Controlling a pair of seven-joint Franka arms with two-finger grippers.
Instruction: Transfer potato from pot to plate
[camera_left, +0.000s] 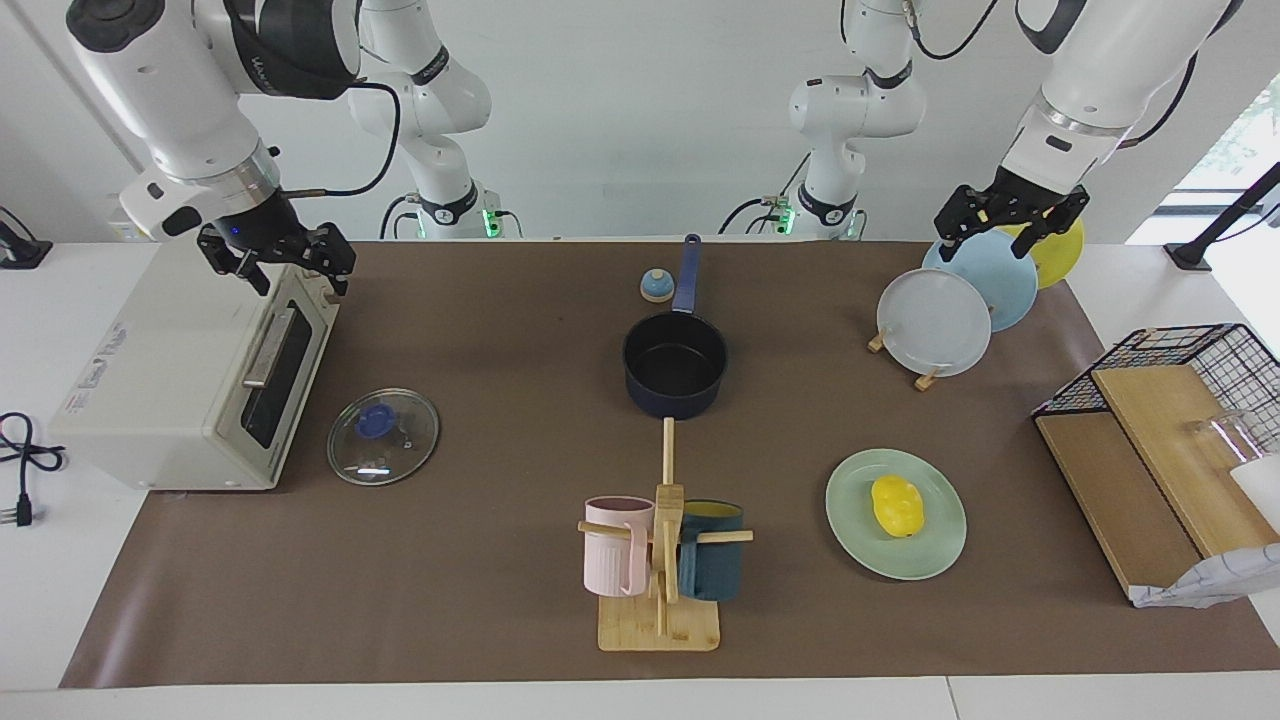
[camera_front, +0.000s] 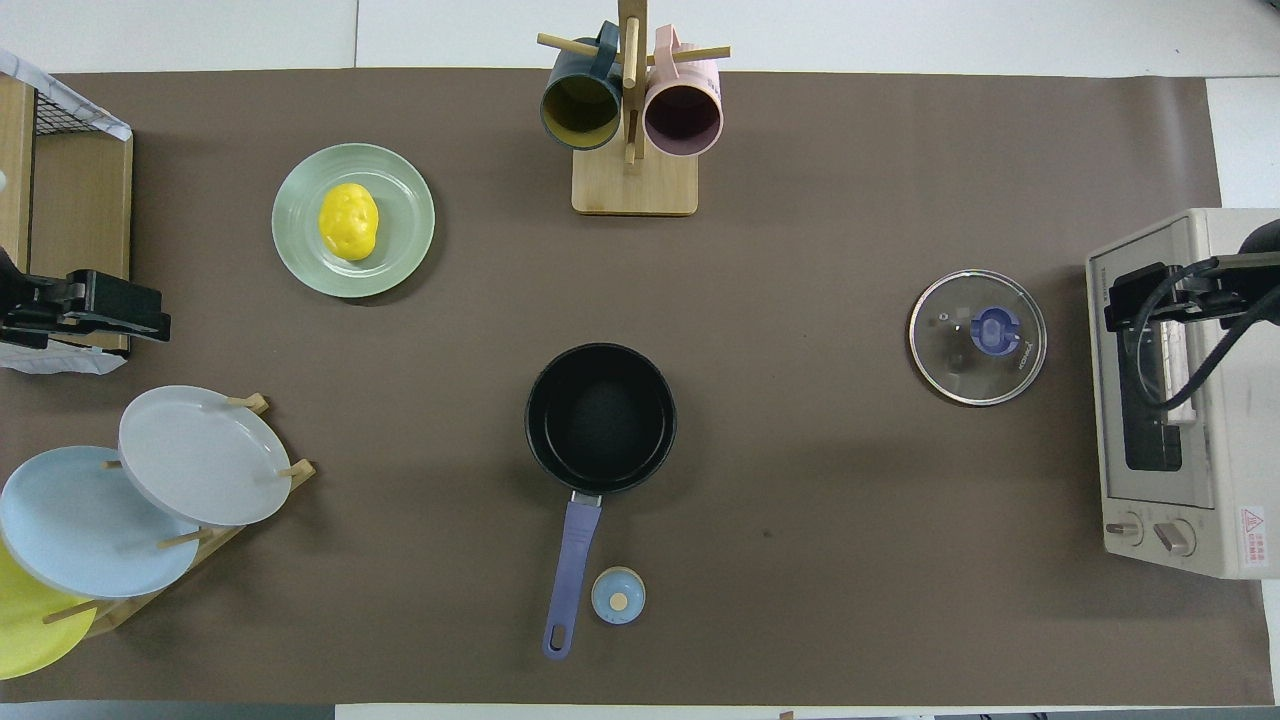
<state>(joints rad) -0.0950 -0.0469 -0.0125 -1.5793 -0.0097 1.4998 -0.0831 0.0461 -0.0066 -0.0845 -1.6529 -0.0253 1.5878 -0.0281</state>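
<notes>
potato (camera_left: 896, 505): lies on the plate, a little off its middle, touched by no gripper.
plate (camera_left: 940, 555): flat on the mat toward the left arm's end of the table, farther from the robots than the pot.
pot (camera_left: 675, 362): mid-table, its black inside empty, lid off; handle points toward the robots.
lid (camera_left: 383, 437): glass, flat on the mat near the oven, well apart from the pot.
left gripper (camera_left: 1008, 222): up in the air near the rack of 3 standing plates, jaws spread, nothing between them.
right gripper (camera_left: 277, 260): over the oven's top front edge, jaws spread, holding nothing; this arm waits.
oven (camera_left: 180, 375): door shut, at the right arm's end.
done: judging from how things lie, the transfer itself looks finished, since the potato is out of the pot and rests on the plate.
left: nothing of the transfer; at most each arm may settle to rest, as I judge it.
risk: slight; the potato sits inside the raised rim and looks stable.
</notes>
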